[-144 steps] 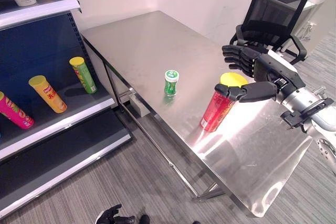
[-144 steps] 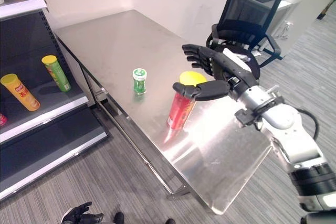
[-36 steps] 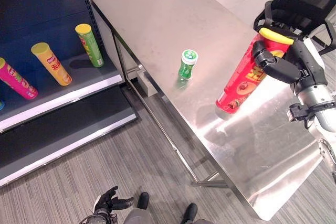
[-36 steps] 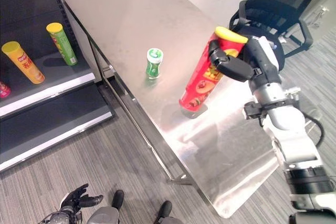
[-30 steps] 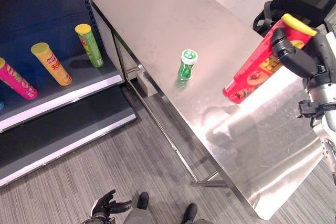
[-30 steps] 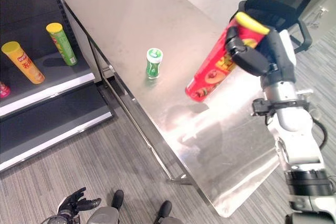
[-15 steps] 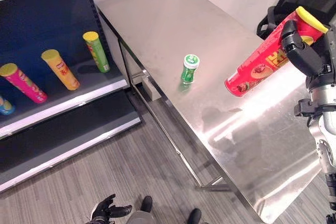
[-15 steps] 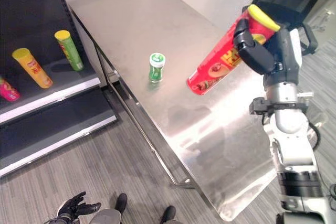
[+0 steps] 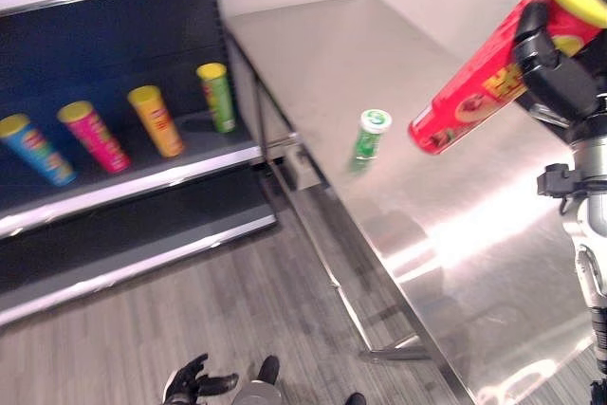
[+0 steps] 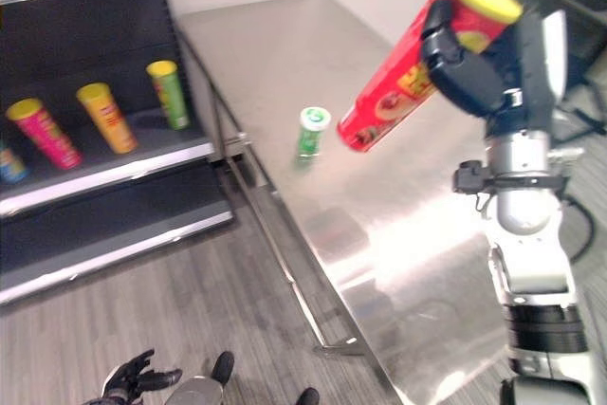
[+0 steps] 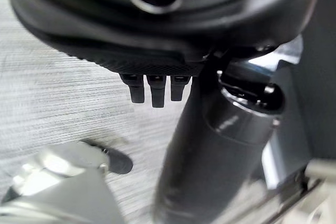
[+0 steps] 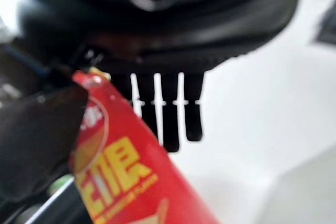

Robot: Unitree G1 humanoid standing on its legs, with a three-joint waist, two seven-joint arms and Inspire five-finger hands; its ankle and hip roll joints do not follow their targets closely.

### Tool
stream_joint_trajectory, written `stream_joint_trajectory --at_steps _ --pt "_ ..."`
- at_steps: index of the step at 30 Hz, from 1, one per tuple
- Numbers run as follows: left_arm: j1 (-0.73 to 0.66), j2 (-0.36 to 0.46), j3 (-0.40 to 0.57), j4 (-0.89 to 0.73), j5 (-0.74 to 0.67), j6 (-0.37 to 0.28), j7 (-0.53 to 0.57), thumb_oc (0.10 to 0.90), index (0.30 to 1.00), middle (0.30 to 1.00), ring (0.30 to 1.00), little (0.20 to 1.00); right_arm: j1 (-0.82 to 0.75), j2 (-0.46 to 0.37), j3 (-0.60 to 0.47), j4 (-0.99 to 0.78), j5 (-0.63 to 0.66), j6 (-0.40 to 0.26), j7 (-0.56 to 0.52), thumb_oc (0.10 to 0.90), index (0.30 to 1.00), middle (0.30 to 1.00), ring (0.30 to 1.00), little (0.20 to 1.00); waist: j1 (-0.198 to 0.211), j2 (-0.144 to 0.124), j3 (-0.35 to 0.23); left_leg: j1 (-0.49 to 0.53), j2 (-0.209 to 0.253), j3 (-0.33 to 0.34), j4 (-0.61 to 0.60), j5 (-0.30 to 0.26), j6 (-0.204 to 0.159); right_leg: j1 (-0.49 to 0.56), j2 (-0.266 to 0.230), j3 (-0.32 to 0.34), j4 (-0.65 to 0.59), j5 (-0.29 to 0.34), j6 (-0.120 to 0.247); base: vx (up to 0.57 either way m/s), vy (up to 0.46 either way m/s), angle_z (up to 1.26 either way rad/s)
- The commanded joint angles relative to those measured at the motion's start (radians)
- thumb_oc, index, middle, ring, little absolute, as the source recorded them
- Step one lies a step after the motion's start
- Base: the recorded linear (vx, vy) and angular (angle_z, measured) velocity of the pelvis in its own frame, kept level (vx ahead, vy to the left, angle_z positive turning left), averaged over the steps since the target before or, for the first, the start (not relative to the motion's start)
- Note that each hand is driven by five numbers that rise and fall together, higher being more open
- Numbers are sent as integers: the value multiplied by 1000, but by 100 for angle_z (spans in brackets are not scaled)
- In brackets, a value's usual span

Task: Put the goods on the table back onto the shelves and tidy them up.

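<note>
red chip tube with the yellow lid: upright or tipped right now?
Tipped. The red chip tube hangs slanted above the steel table, yellow lid high and base low toward the shelves, gripped near the lid by the right hand.

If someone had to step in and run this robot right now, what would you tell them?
Right hand: shut on the red chip can, held tilted in the air above the steel table.
Left hand: low by the floor, fingers relaxed, holding nothing.
Small green bottle: standing on the table.
Shelf: blue, pink, orange and green cans already on it.
Left to do: shelve the red can, then the green bottle, then tidy.
</note>
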State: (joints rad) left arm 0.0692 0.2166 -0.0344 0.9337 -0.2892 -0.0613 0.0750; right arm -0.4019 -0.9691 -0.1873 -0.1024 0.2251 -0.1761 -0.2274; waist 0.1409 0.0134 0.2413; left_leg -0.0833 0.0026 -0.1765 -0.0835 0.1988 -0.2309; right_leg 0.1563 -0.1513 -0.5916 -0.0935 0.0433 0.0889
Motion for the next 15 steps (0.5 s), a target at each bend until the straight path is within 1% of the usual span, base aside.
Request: stream_joint_trajectory --at_steps 1,2,3,4,5,6,7,9,10,11,12,13,14,15 --pt "25 78 -33 11 36 -16 10 800 900 900 900 900 -179 -26 -23 -139 -49 -120 -33 400 300 300 300 300 48 -41 -64 64 170 167 61 -111 55 -7 -21 58 6 -61 50 -30 210 69" --pt "29 76 -31 15 40 -18 12 800 900 900 900 900 -168 -29 -28 -154 -59 -115 -28 400 300 300 300 300 41 -38 -70 80 202 171 56 -108 45 -3 -34 51 6 -52 56 -38 316 8" --pt "29 77 -25 20 41 -20 18 800 900 900 900 900 -157 -32 -32 -165 -64 -116 -28 400 300 300 300 300 31 -37 -76 89 244 176 57 -101 32 -2 -54 45 6 -41 64 -26 307 8" --pt "32 75 -23 19 44 -21 21 800 900 900 900 900 -146 -30 -38 -171 -60 -116 -23 400 300 300 300 300 24 -33 -81 95 273 176 56 -87 23 -3 -69 42 6 -35 72 30 327 34" --pt "36 76 -22 16 50 -22 21 800 900 900 900 900 -133 -30 -45 -172 -58 -112 -20 400 300 300 300 300 13 -25 -94 109 296 166 47 -81 8 -1 -80 50 6 -39 89 -28 519 41" --pt "36 80 -30 23 62 -22 23 800 900 900 900 900 -124 -31 -52 -173 -60 -108 -21 400 300 300 300 300 3 -14 -102 118 299 145 41 -77 -3 -16 -114 46 10 1 102 -8 543 41" --pt "35 83 -34 20 72 -21 22 800 900 900 900 900 -118 -41 -61 -178 -68 -105 -19 400 300 300 300 300 -6 -9 -106 124 289 139 31 -93 -2 -15 -132 50 11 25 118 -59 442 31" --pt "35 84 -35 19 72 -21 22 800 900 900 900 900 -116 -42 -63 -179 -68 -105 -19 400 300 300 300 300 -6 -10 -106 124 287 138 31 -93 -1 -14 -134 49 10 27 120 3 74 15" --pt "35 84 -35 19 72 -21 22 800 900 900 900 900 -116 -42 -63 -179 -68 -105 -19 400 300 300 300 300 -6 -10 -106 124 287 138 31 -93 -1 -14 -134 49 10 27 120 -64 512 8" --pt "19 88 -54 27 95 -21 19 800 900 900 900 900 -82 -32 -80 -177 -97 -87 -25 400 300 300 300 300 -12 -24 -119 141 218 172 7 -177 43 -40 -234 47 6 109 165 -63 513 4" --pt "19 89 -55 27 95 -21 19 800 900 900 900 900 -80 -31 -82 -177 -97 -86 -25 400 300 300 300 300 -9 -25 -119 141 217 175 7 -177 43 -42 -235 49 7 109 166 -119 960 10" --pt "1 114 -46 21 113 -17 11 800 900 900 900 900 -27 -13 -99 -179 -154 -61 -24 400 300 300 300 300 -14 -51 -120 152 135 193 -2 -225 92 -62 -301 70 16 177 173 -104 674 13" --pt "-8 148 -40 2 101 -18 23 800 900 900 900 900 -17 9 -98 -192 -160 -62 -33 400 300 300 300 300 -27 -64 -100 138 103 175 -1 -216 119 -86 -284 163 72 170 159 -116 679 34" --pt "-8 149 -39 1 101 -18 23 800 900 900 900 900 -19 9 -97 -192 -161 -62 -34 400 300 300 300 300 -28 -68 -101 134 99 175 -2 -211 121 -94 -290 166 78 170 160 -62 235 57"
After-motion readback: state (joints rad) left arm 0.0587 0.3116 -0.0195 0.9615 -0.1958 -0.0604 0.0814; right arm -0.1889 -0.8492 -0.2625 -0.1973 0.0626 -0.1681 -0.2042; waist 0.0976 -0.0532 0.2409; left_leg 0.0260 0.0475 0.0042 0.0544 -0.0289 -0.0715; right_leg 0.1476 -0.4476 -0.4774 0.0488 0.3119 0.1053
